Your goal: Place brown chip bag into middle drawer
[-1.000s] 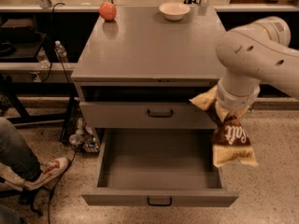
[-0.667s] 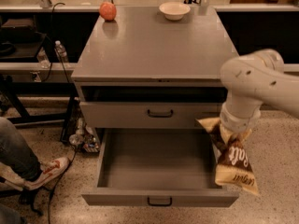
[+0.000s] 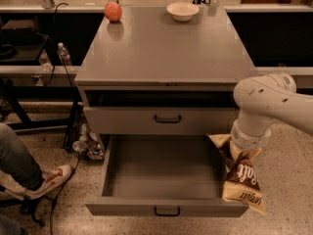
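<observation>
The brown chip bag [image 3: 241,176] hangs upright from my gripper [image 3: 243,150], tan ends at top and bottom, white lettering facing out. My gripper sits under the white wrist, shut on the bag's upper end. The bag hangs over the right wall of the middle drawer [image 3: 161,168], near its front right corner, partly outside the tray. The drawer is pulled fully out, with its dark bar handle on the front edge [image 3: 167,210]. I cannot tell whether the bag touches the drawer wall.
The upper grey front [image 3: 167,118] with the same handle is closed, with a dark gap above it. On the cabinet top [image 3: 161,48] stand an orange-red fruit [image 3: 112,11] and a white bowl [image 3: 182,11]. A person's leg and shoe [image 3: 46,180] are at the left.
My arm has moved down and a little to the right with the bag. The bag now hangs lower, at the drawer's right front corner. The drawer has not moved.
</observation>
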Action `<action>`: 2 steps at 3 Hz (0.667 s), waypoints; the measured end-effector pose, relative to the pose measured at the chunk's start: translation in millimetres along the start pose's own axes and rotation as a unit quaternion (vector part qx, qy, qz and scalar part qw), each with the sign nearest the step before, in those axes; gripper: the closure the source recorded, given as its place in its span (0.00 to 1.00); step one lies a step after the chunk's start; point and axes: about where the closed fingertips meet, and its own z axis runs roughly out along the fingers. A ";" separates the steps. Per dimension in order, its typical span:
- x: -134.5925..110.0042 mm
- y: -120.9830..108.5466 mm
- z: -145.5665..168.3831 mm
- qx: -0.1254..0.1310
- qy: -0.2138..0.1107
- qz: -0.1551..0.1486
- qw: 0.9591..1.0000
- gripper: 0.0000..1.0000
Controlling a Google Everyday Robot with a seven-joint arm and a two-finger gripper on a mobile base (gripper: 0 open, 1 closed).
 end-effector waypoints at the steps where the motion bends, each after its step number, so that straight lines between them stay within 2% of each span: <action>1: -0.1 0.8 5.4 -0.014 0.000 -0.006 1.000 1.00; 2: -4.3 16.5 23.6 -0.076 -0.025 -0.034 0.996 1.00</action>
